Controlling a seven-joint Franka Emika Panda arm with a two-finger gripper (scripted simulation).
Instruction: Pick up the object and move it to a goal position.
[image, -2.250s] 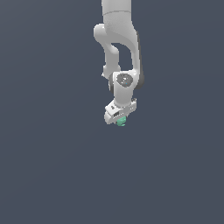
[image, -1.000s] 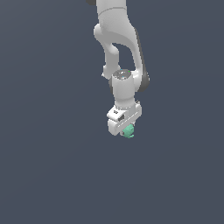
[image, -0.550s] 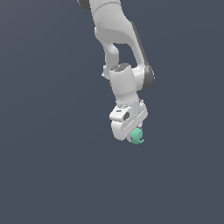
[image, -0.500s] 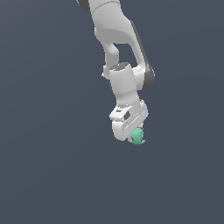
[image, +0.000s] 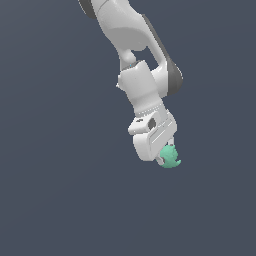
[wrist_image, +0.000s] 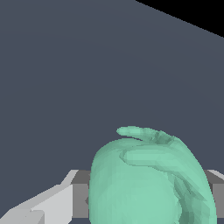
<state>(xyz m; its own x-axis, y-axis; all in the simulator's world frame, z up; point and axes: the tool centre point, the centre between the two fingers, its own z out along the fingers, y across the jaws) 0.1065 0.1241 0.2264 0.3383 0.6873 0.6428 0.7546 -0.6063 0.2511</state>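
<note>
Arm descends from the upper part of the exterior view, tilted toward that view's right, ending in the pincer (image: 165, 159). Pincer is clamped on the object (image: 170, 157), a mint-green lump protruding beyond the fingertips on the exterior view's right side. Wrist view confirms: the object (wrist_image: 151, 181) sits between the grey finger pads (wrist_image: 80, 199), filling the gap. No goal marker is visible in either view. Judgement: carry phase. Recommend steady, constant squeeze and smooth travel, since the lump's rounded surface, held near its edge, may slip.
</note>
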